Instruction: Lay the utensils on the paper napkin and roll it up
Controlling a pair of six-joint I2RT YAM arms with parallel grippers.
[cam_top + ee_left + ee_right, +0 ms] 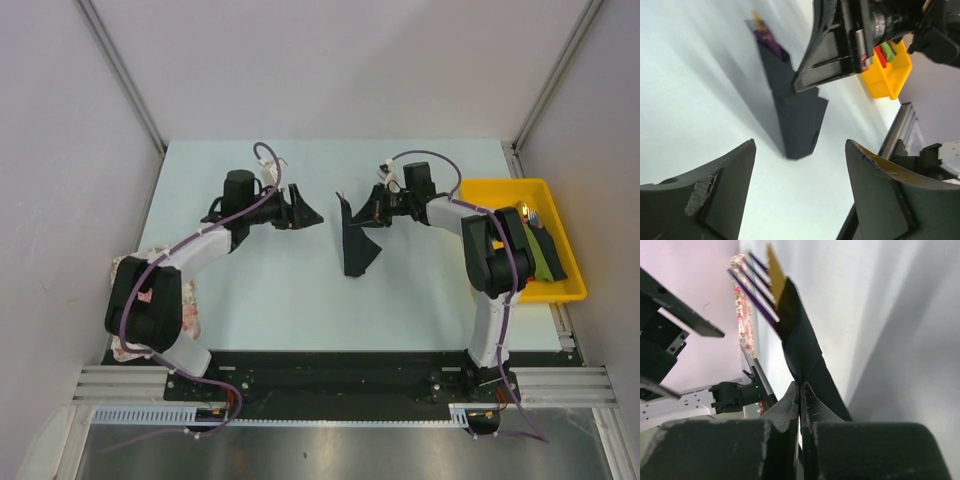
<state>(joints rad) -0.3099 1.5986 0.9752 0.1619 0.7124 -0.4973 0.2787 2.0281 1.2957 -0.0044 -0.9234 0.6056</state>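
Pinching napkin (357,245) edge, right tool (800,390) clamped shut on it, mid-surface (270,300). Napkin part-rolled, utensils (766,39) poking from one end. Left tool (303,208) fingers spread, empty, near napkin, apart from it. Yellow bin (500,186) at right, red and green rolls (884,52) inside, right arm overlapping it. Floral cloth (190,310) under left arm.

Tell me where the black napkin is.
In the top view, the black napkin is at the middle of the table, its right edge pinched by the right gripper.
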